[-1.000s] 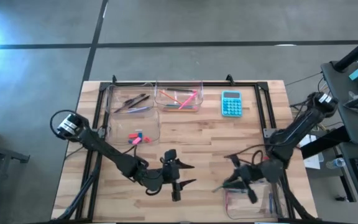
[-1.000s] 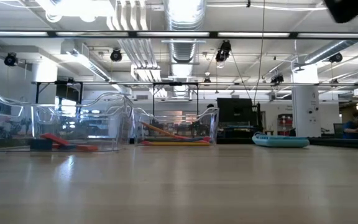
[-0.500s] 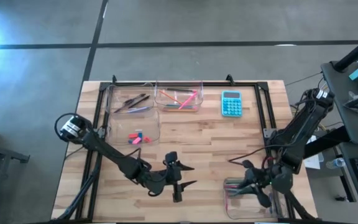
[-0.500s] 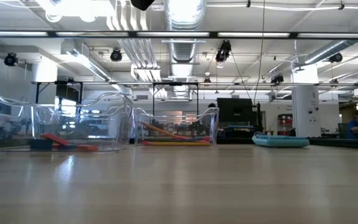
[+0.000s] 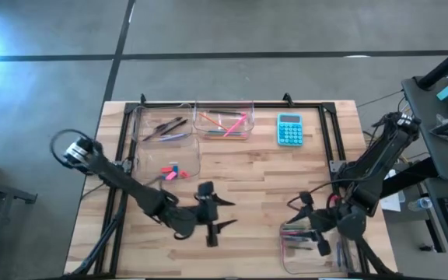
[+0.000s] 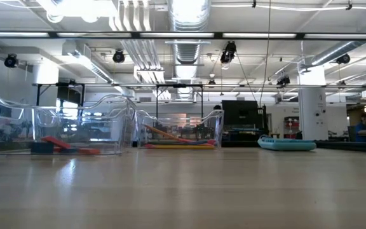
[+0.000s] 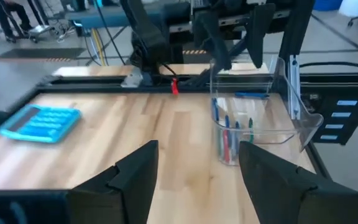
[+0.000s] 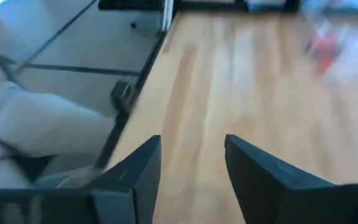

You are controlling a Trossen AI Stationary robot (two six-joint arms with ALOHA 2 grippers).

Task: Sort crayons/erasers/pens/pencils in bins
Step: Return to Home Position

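Observation:
My right gripper (image 5: 308,225) hangs open over the near right bin (image 5: 341,260), a clear tray holding blue, red and green pens (image 7: 229,134); nothing is between its fingers (image 8: 192,142). My left gripper (image 5: 230,214) stands open above bare table near the middle front, pointing toward that bin, with nothing between its fingers (image 7: 197,149). The pink and blue erasers (image 5: 171,171) lie in the left bin (image 5: 193,159). Dark pens lie in the far left bin (image 5: 162,124). Coloured sticks (image 5: 225,123) fill the far middle bin.
A turquoise calculator (image 5: 289,129) lies at the far right of the table. A dark metal frame (image 5: 232,103) runs along the far edge and both sides. Bare wood lies between the bins across the table's middle (image 5: 263,179).
My right gripper has moved toward the table's near right corner, over the near right bin, and has opened there. My left gripper has shifted a little toward the table's left edge and stays open.

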